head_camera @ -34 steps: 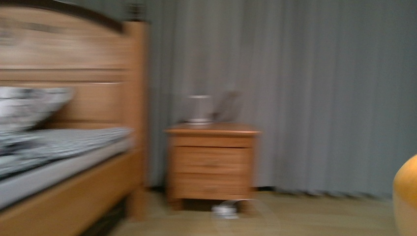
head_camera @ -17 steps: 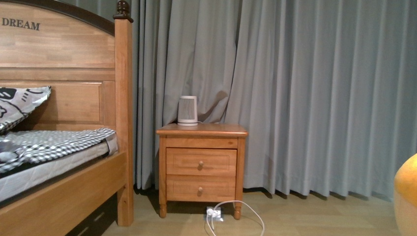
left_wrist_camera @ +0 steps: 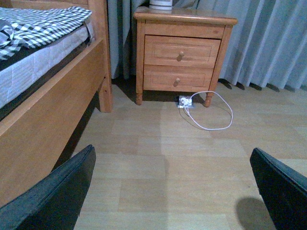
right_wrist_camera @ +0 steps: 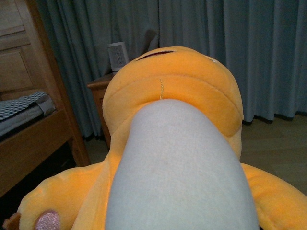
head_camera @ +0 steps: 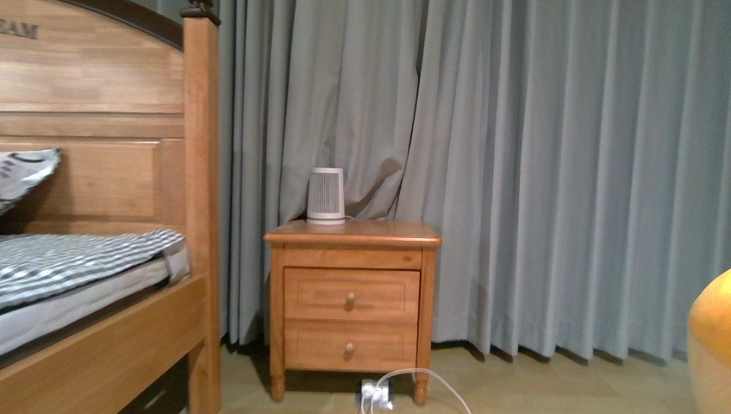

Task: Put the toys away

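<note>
The left gripper (left_wrist_camera: 171, 158) is hanging low over the pale wooden floor (left_wrist_camera: 158, 143) and facing the nightstand (left_wrist_camera: 182, 52). Its two dark fingers (left_wrist_camera: 57, 191) are standing wide apart, released, with only bare boards showing between them. A white cable (left_wrist_camera: 211, 112) is looping on the floor by the nightstand's feet, and the bed (left_wrist_camera: 48, 96) is running along one side. The right gripper is not showing in any view, because the plush toy (right_wrist_camera: 172, 81) is filling the right wrist view and hiding the fingers, so I cannot tell whether that pincer is clenching it. The toy is pressing close to that wrist camera. It is orange-yellow and rounded, with a pale grey-white panel (right_wrist_camera: 182, 167) bulging down its middle, a thin stitched seam above it, and a pink pad (right_wrist_camera: 48, 220) peeking out on one limb. In the front view, only its orange curve is poking in at the right edge, well apart from the nightstand and in front of the grey curtain (head_camera: 560, 172).
</note>
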